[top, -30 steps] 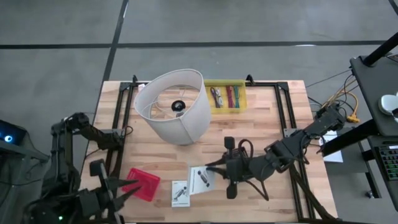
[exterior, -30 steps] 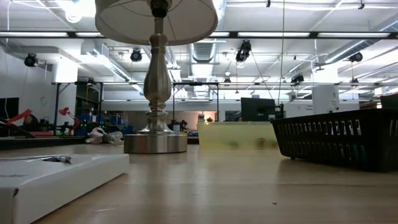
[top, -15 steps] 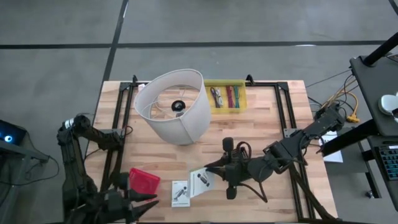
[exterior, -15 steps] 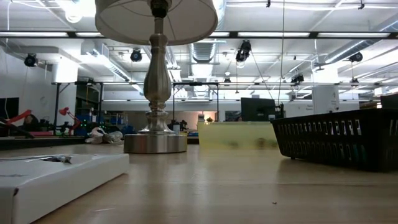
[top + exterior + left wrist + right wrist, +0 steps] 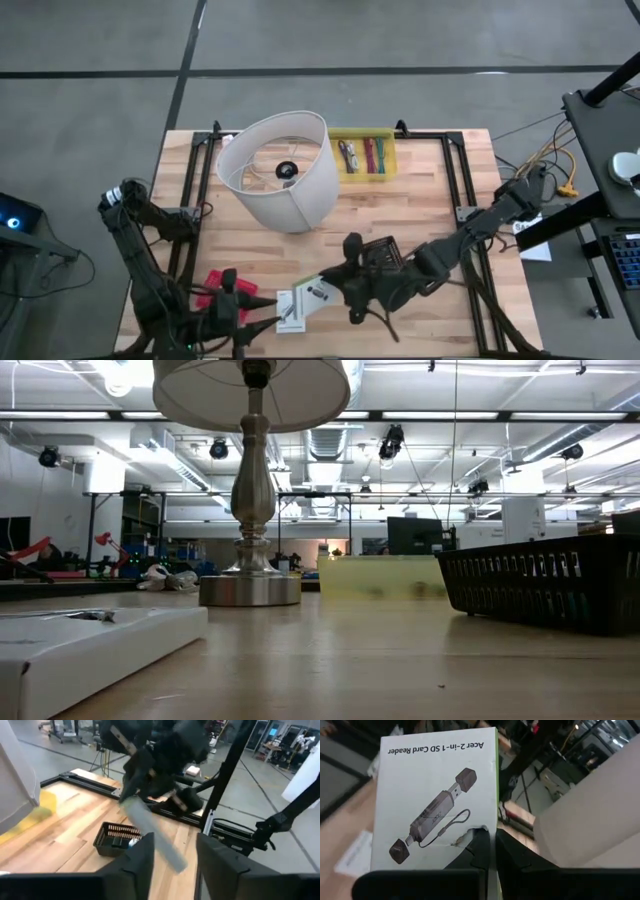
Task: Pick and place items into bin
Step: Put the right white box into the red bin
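Observation:
My right gripper point(image 5: 335, 287) is shut on a white printed card point(image 5: 437, 795) that shows an SD card reader; in the high view the card point(image 5: 318, 293) stands tilted near the table's near edge. A second white card point(image 5: 290, 310) lies flat beside it. My left gripper point(image 5: 262, 312) is open, high over the near edge, just left of that second card. A black mesh basket point(image 5: 117, 839) sits under my right arm. Pink, green and purple pen-like tools lie in a yellow tray point(image 5: 365, 155). The tiny cubes are out of view. My right gripper pinches the white card at the middle of one edge point(image 5: 487, 831), one finger point(image 5: 479, 847) on the printed face and the other behind it. The card is lifted off the table and stands up beyond the fingers, its printed face toward the wrist camera.
The large white lampshade point(image 5: 280, 170) stands at the far left middle of the table. A red flat thing point(image 5: 215, 288) lies partly under my left arm. Black frame rails point(image 5: 465, 200) run along the left and right sides. Bare wood lies between lampshade and cards.
My right gripper moved toward the table's near left, and the card it holds came lower and turned. My left arm swung from the left edge along the near edge toward the cards, passing over the red thing.

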Robot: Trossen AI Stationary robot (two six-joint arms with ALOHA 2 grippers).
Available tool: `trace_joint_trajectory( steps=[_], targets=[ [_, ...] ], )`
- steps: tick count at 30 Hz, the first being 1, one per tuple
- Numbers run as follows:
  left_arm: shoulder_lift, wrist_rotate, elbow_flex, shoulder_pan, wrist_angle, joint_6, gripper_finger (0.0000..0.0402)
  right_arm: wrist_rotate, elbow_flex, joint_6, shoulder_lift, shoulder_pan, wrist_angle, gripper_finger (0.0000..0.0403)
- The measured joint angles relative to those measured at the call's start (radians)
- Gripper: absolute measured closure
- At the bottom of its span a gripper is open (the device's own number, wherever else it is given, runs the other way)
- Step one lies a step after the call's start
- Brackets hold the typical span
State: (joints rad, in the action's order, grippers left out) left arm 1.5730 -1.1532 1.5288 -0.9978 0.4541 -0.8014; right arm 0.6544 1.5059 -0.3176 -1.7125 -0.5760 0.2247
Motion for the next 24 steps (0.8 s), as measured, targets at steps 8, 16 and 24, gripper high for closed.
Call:
trace_joint_trajectory(
  steps=[8,16,24],
  targets=[
    [-0.001,0.053,0.0,0.041,0.053,-0.081,0.0213,0.163,-0.005,-0.03,-0.033,-0.006,-0.003,0.0394],
    [0.002,0.065,-0.004,0.088,0.204,-0.327,0.0212,0.212,-0.007,-0.061,-0.033,-0.006,0.004,0.0394],
    [0.003,0.1,-0.041,0.145,0.202,-0.37,0.0212,0.212,-0.007,-0.085,-0.033,-0.006,0.004,0.0394]
  ],
)
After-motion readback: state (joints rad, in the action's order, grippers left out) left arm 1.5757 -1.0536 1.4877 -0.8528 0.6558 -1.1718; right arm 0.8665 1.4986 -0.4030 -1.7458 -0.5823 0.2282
